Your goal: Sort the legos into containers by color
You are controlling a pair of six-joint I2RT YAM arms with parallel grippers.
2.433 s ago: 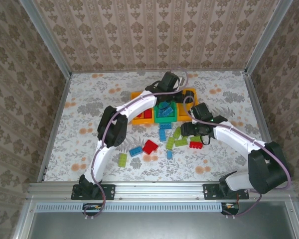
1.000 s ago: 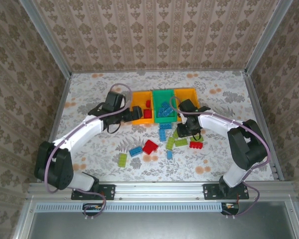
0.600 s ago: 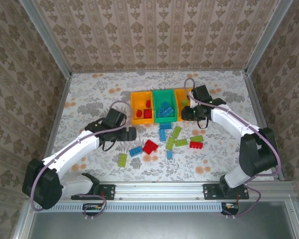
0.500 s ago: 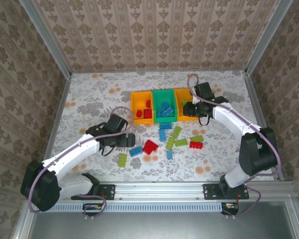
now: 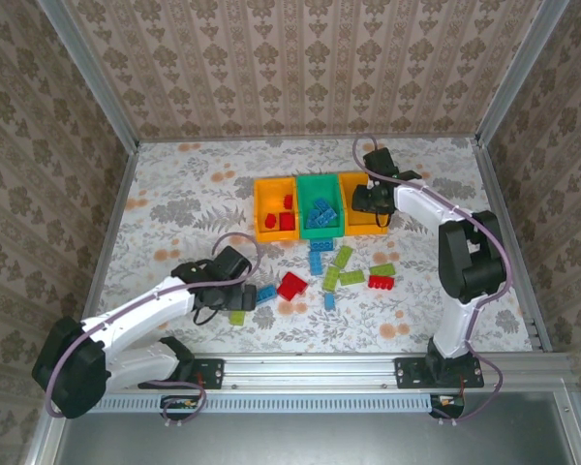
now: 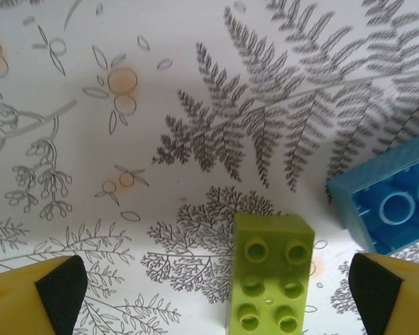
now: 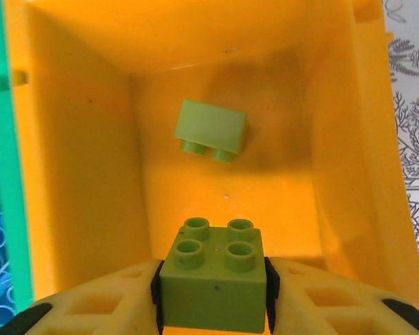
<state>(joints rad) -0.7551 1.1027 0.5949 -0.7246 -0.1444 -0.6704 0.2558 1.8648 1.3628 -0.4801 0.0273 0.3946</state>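
Abt halfway, we've right gripper (image 7: 213, 301) clenched on held lego (image 7: 213, 269) over right bin (image 7: 339, 139), left gripper (image 6: 216, 289) released above loose lego (image 6: 271, 279); approx ten unsorted on table (image 6: 195, 105).

Tabletop (image 6: 195, 84) is white with grey fern print and pale orange blossoms. Walls (image 5: 300, 68) carry beige damask stripes. Left bin (image 5: 268, 208) and right bin (image 7: 77, 139) are orange-yellow; middle bin (image 5: 318, 184) green. Held brick (image 7: 213, 293), binned brick (image 7: 211, 128), table brick (image 6: 271, 279): lime. Neighbouring brick (image 6: 391, 195): blue. Loose brick (image 5: 291, 286): red. Right gripper (image 7: 213, 279): yellow, black pads.
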